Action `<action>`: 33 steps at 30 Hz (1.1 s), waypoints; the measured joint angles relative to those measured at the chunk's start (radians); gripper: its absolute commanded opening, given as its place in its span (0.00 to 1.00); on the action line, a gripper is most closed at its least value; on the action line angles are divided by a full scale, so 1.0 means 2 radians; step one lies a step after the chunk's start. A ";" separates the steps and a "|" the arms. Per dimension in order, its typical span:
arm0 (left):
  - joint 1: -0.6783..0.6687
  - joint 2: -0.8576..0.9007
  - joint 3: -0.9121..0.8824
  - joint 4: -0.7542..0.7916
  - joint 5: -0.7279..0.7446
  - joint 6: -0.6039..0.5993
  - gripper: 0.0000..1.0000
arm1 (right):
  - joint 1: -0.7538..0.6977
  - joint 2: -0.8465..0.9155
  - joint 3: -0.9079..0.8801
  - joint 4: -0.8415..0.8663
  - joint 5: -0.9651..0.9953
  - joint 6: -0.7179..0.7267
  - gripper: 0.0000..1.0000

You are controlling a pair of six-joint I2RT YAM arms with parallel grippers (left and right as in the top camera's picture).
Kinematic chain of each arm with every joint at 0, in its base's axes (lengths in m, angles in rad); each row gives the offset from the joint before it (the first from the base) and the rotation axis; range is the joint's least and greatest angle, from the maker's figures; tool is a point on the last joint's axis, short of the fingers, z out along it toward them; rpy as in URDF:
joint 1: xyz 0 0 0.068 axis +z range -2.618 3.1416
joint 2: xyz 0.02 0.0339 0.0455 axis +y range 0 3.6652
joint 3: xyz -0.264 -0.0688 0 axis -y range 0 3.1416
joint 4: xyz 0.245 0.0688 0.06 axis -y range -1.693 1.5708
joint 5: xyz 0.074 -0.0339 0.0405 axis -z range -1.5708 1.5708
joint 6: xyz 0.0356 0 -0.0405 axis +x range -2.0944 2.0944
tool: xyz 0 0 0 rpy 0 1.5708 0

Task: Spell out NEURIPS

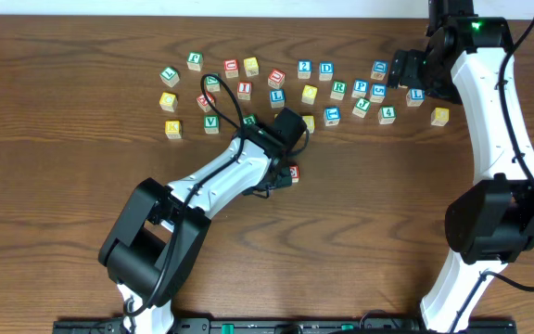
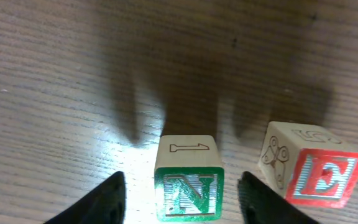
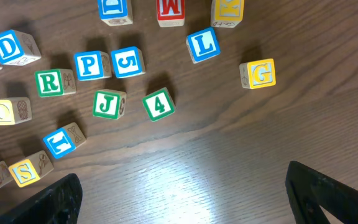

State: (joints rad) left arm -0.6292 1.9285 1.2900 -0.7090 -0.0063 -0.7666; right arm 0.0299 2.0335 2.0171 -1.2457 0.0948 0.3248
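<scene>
Near the middle of the table (image 1: pixel 63 139), the jaws of the left gripper (image 2: pixel 180 194) stand spread on both sides of the N cube (image 2: pixel 187 186), not touching it. The right gripper (image 3: pixel 182 193) has its jaws spread wide, empty. The E cube (image 2: pixel 322 177) is just beside the N cube; the jaw near it moves away from it when closing.

Scattered letter cubes (image 1: pixel 338 90) (wooden table (image 1: pixel 63 186))

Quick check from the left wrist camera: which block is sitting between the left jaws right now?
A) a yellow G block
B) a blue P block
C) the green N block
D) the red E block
C: the green N block stands between the left jaws with a gap on each side, while the red E block lies outside them.
</scene>
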 measured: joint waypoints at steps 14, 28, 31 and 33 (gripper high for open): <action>0.007 0.019 -0.001 0.005 0.006 -0.010 0.39 | 0.000 0.000 0.000 0.000 0.000 0.000 0.99; 0.020 0.019 0.001 0.028 0.012 0.051 0.35 | 0.000 0.000 0.000 0.000 0.000 0.000 0.99; 0.023 0.019 0.001 0.042 0.012 0.077 0.35 | 0.000 0.000 0.000 0.000 0.000 0.000 0.99; 0.023 0.019 0.002 0.048 0.011 0.092 0.35 | 0.000 0.000 0.000 0.000 0.000 0.000 0.99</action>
State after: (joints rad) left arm -0.5838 1.9656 1.2930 -0.6132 0.0166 -0.5835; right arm 0.0299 2.0335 2.0171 -1.2457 0.0948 0.3248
